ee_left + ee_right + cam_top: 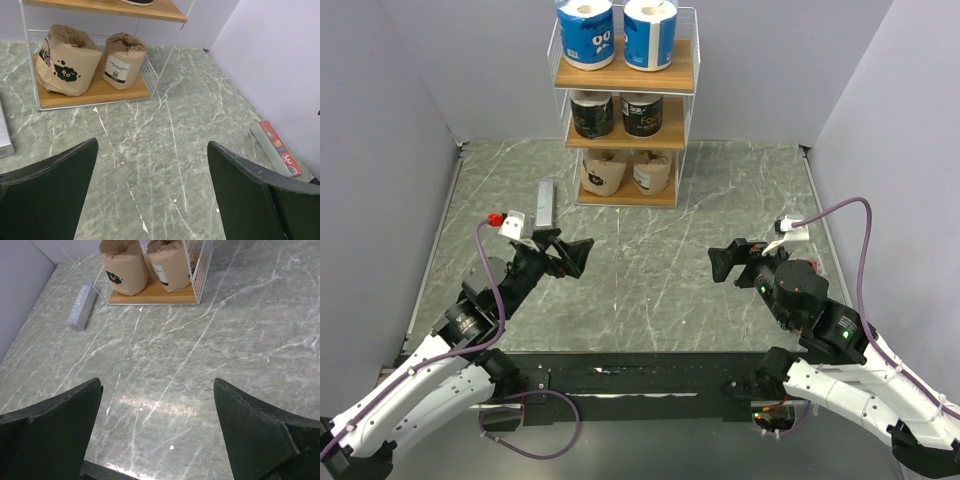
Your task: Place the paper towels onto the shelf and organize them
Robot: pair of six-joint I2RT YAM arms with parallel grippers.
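The shelf [625, 135] stands at the back middle of the table. Two blue-and-white rolls [587, 32] stand on its top tier, two black rolls [592, 113] on the middle tier and two tan kraft rolls [604, 172] on the bottom board. The tan rolls also show in the left wrist view [65, 60] and in the right wrist view [123, 265]. My left gripper [573, 256] is open and empty, near the table's left, in front of the shelf. My right gripper [724, 263] is open and empty on the right side.
A long grey box lies left of the shelf; it also shows in the right wrist view [81, 306]. A small red packet [279, 148] lies by the right wall. Grey walls close in the table on three sides.
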